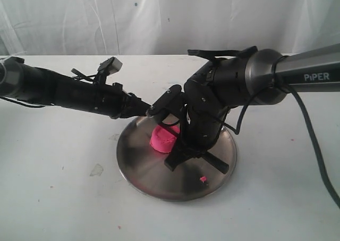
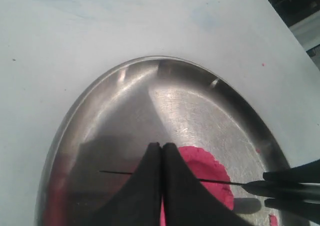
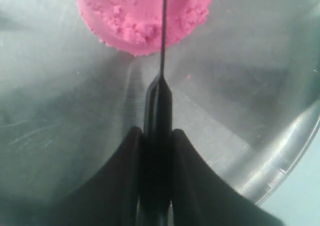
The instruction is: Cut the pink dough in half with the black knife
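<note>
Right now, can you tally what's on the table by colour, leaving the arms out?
Pink: 2, the dough and a tiny crumb
Black: 1, the knife
Silver: 1, the steel plate
Total: 4

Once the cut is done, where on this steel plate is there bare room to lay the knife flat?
The plate's front-left arc, between the pink dough and the rim, is bare. The front right holds a pink crumb. The middle is crowded: right tool gripping the black knife, left tool beside the dough.
</note>
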Tool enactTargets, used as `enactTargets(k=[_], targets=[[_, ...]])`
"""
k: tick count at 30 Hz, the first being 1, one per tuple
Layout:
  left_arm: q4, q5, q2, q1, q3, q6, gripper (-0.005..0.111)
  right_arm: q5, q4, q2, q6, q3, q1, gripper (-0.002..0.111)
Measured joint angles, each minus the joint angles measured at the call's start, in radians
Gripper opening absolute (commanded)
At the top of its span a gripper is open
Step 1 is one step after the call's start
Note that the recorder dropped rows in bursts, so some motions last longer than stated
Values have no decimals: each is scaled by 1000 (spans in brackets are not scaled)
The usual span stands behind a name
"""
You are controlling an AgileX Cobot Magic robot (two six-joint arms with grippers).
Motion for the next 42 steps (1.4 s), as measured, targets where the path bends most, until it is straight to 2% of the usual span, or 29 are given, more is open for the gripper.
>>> enactTargets(k=[6, 16, 42], targets=[[26, -2, 32, -55, -45, 4, 0, 10, 0, 0, 0, 0, 0, 0], [64, -27, 37, -60, -53, -14, 0, 10, 0, 0, -6, 0, 0, 0], [31, -32, 75, -60, -61, -18, 0, 25, 0, 4, -6, -11, 0, 0]])
